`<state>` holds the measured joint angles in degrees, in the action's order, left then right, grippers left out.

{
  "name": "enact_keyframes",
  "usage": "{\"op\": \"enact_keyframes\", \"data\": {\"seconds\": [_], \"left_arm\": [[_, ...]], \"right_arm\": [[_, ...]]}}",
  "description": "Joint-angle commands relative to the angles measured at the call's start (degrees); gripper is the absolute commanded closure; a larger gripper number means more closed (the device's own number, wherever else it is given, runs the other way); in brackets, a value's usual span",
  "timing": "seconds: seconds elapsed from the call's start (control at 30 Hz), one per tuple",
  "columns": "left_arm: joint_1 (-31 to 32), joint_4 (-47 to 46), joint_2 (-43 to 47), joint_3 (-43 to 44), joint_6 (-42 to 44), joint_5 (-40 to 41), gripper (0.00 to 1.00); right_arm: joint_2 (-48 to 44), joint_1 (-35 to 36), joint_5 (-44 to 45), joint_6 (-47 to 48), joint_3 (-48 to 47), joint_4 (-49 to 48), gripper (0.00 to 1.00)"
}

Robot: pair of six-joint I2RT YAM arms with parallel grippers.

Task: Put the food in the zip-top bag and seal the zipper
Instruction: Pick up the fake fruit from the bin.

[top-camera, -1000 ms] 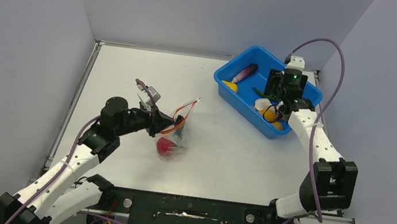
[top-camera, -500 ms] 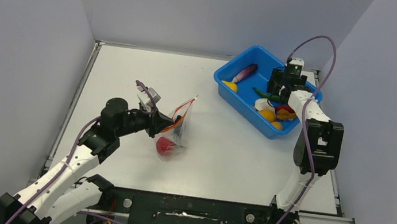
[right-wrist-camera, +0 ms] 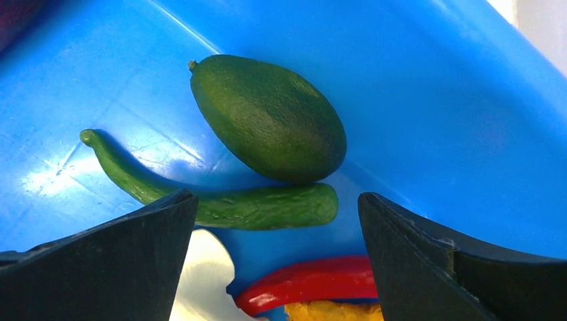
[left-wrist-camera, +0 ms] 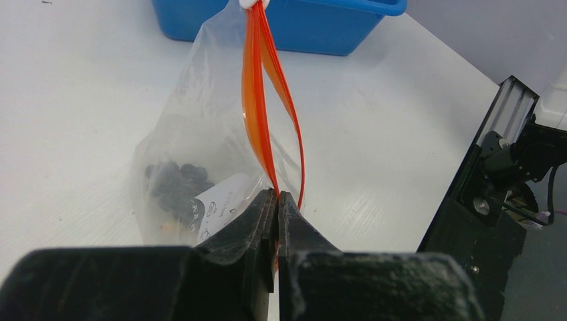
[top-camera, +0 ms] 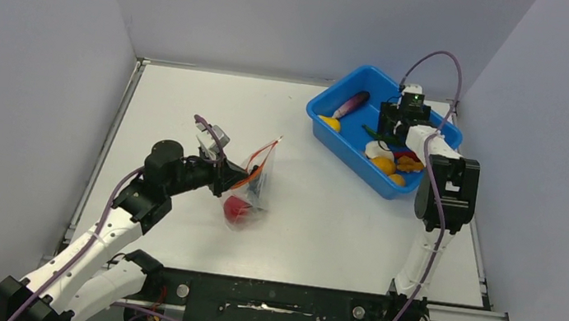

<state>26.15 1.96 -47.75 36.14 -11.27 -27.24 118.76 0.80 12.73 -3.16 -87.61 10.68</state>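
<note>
The clear zip-top bag (top-camera: 251,189) stands left of the table's middle with a red ball (top-camera: 237,208) inside. My left gripper (top-camera: 229,180) is shut on the near end of its red-orange zipper (top-camera: 265,155). In the left wrist view my left gripper (left-wrist-camera: 277,197) pinches the zipper (left-wrist-camera: 257,100); the two strips stand apart above it. Dark grapes (left-wrist-camera: 175,187) lie in the bag (left-wrist-camera: 194,127). My right gripper (top-camera: 395,130) is open and empty, low in the blue tub. The right wrist view shows my right gripper (right-wrist-camera: 277,197) over a green pepper (right-wrist-camera: 134,175), a round green fruit (right-wrist-camera: 271,120), a red pepper (right-wrist-camera: 314,284) and a white piece (right-wrist-camera: 204,281).
The blue tub (top-camera: 348,159) sits at the back right, near the right wall, and holds a purple eggplant (top-camera: 353,101), a yellow piece (top-camera: 329,122) and orange pieces (top-camera: 384,165). The right arm's elbow (top-camera: 445,190) stands upright just in front of the tub.
The right arm has folded upright and swung its elbow in toward the tub; its gripper has shifted slightly left and toward the far side of the tub. The left gripper and bag have held still.
</note>
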Motion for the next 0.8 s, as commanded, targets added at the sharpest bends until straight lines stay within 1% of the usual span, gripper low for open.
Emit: {"op": "enact_keyframes", "data": {"seconds": [0.0,0.13,0.27,0.53,0.67,0.77], "left_arm": [[-0.39,-1.8,0.12,0.12,0.9,0.17,1.0],[-0.39,-2.04,-0.36,0.16,0.81,0.17,1.0],[-0.4,-1.96,-0.85,0.42,0.79,0.06,1.0],[-0.36,-2.04,-0.57,0.14,0.77,0.11,1.0],[-0.4,-1.88,-0.31,0.17,0.72,-0.01,1.0],[-0.4,-1.92,0.06,-0.02,0.74,0.1,1.0]], "right_arm": [[0.81,0.65,-2.19,8.82,-5.08,-4.56,0.05],[3.8,0.79,-1.71,13.33,-7.71,-4.03,0.06],[6.59,0.86,-2.22,15.08,-10.3,-2.73,0.06],[10.79,1.66,-2.39,18.64,-12.61,-1.68,0.08],[10.54,1.68,-1.69,17.71,-12.13,-2.77,0.1],[9.31,1.67,-2.64,17.48,-10.57,-5.09,0.14]]}}
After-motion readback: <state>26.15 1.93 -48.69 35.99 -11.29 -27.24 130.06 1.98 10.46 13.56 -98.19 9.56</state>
